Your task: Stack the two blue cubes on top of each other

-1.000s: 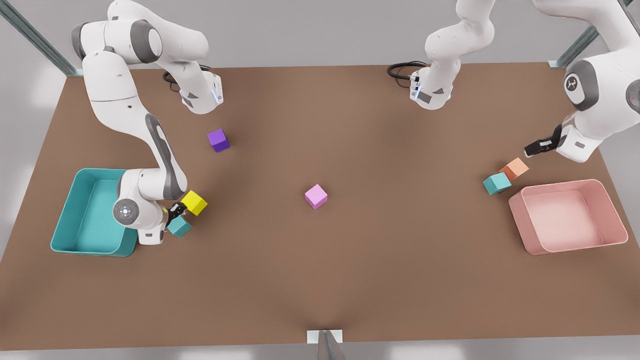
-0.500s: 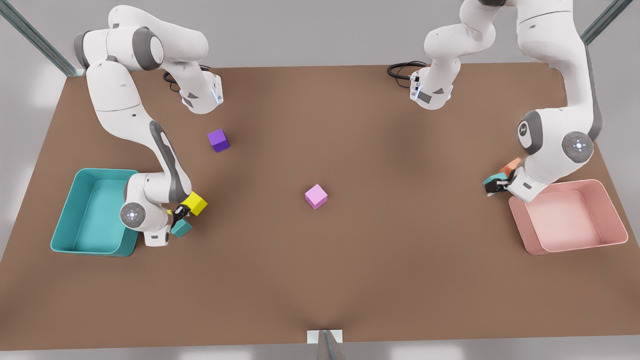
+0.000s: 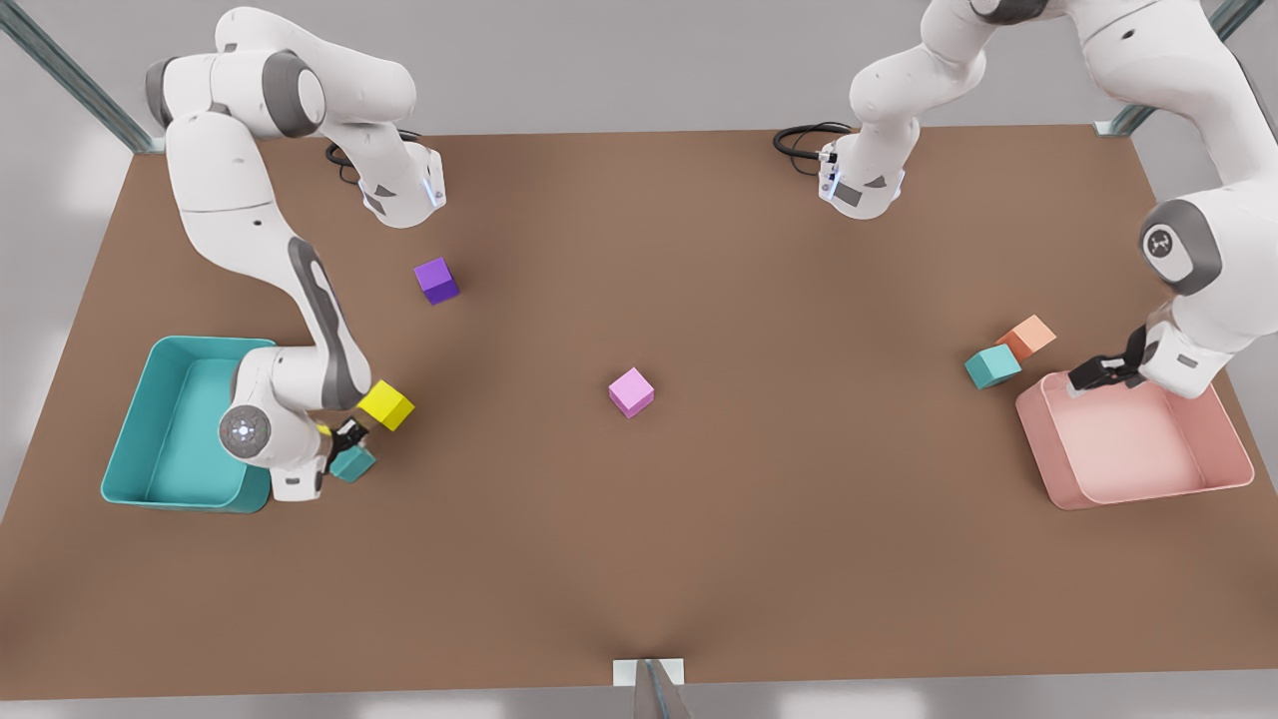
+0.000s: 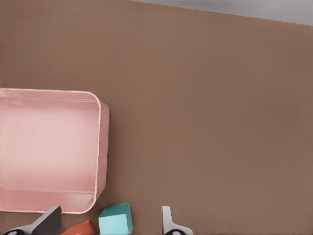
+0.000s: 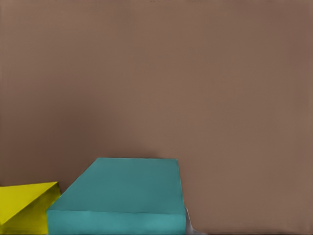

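Your widest free lane runs across the middle of the table point(image 3: 699, 559), where just the pink cube point(image 3: 631, 391) stands alone; the near edge is open along its length. At the front view's left edge, a teal cube point(image 3: 354, 463) sits hemmed between the teal bin point(image 3: 130, 439), the yellow cube point(image 3: 386, 404) and the right gripper point(image 3: 344, 439). Toward the front view's right edge, the other teal cube point(image 3: 992, 366) touches the orange cube point(image 3: 1027, 338), with the pink bin point(image 3: 1058, 469) close beside; approach from the table's centre is open.
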Controlling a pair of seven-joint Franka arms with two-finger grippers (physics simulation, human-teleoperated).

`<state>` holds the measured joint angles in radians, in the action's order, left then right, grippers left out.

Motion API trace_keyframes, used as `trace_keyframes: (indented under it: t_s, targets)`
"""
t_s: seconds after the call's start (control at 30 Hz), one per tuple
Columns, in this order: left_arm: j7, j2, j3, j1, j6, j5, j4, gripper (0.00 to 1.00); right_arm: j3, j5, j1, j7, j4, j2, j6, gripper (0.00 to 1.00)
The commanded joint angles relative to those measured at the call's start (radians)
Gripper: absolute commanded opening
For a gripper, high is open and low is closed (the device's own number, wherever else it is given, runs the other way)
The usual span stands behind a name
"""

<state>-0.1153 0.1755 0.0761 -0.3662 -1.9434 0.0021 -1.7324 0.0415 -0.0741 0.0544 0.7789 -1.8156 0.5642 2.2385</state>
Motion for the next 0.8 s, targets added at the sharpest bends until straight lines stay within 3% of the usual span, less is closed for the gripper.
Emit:
trace_keyframes:
  t_s: [0.0, 0.1, 0.17, 0.23, 0.3, 0.33, 0.47, 0.53, 0.67, 0.7, 0.77]
  targets:
    - [-0.196, 0.009, -0.105, -0.005, 0.069, -0.025, 0.01, 1.0, 0.001, -0.016, -0.008, 0.023, 0.031, -0.027, -0.108, 0.38]
    - [-0.239, -0.007, -0.141, -0.003, 0.017, -0.024, -0.047, 1.0, 0.017, -0.016, -0.034, 0.028, 0.239, -0.053, -0.376, 0.36]
    - [-0.236, -0.022, -0.119, 0.007, 0.024, -0.025, -0.09, 1.0, 0.081, -0.019, -0.053, 0.03, 0.367, -0.078, -0.494, 0.36]
    - [-0.199, -0.021, -0.081, 0.013, 0.02, -0.028, -0.122, 1.0, 0.129, -0.016, -0.111, 0.017, 0.455, -0.089, -0.539, 0.36]
    - [-0.17, -0.037, -0.062, 0.013, 0.024, -0.028, -0.17, 1.0, 0.277, -0.023, -0.197, -0.133, 0.461, -0.095, -0.516, 0.36]
    - [-0.168, -0.041, -0.062, 0.015, 0.024, -0.03, -0.185, 0.99, 0.282, -0.026, -0.289, -0.181, 0.495, -0.083, -0.479, 0.36]
    - [-0.153, -0.085, -0.062, 0.012, 0.014, -0.03, -0.256, 1.0, 0.268, -0.032, -0.636, -0.417, 0.694, 0.075, -0.306, 0.34]
    - [-0.153, -0.091, -0.072, 0.004, -0.118, -0.03, -0.355, 0.99, 0.204, -0.032, -0.755, -0.478, 0.737, 0.143, -0.18, 0.32]
    - [-0.06, -0.091, -0.047, 0.006, -0.298, -0.03, -0.466, 0.99, 0.129, -0.032, -0.857, -0.547, 0.814, 0.299, -0.014, 0.32]
    - [-0.015, -0.085, -0.042, 0.006, -0.304, -0.03, -0.466, 0.99, 0.058, -0.03, -0.909, -0.567, 0.815, 0.336, 0.046, 0.32]
    - [0.141, -0.08, -0.032, 0.007, -0.302, -0.03, -0.464, 0.99, 0.041, -0.032, -0.915, -0.581, 0.88, 0.425, 0.092, 0.31]
